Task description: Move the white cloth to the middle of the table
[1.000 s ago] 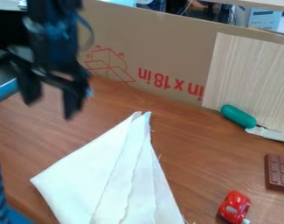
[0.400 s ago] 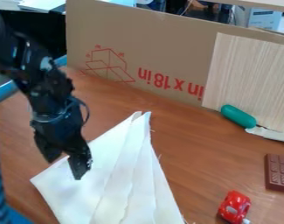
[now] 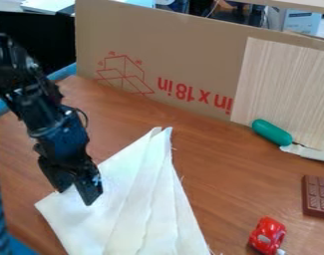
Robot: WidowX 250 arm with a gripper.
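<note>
Over the white cloth (image 3: pixel 141 204), its bottom cut off from view, the released claw (image 3: pixel 76 197) hides part of the left edge

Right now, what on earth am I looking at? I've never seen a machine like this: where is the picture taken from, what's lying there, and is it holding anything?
The black machine is a robot arm; its hand is a two-fingered gripper. A fixed camera looks down at a slant on the brown table. On it lies a folded white cloth, with the gripper at its left part in the picture. Toward the right are a small red toy, a brown chocolate-like bar and a rounded green object. Cardboard stands behind. The fingers are apart and nothing looks held, though I can't tell whether they touch the cloth.
</note>
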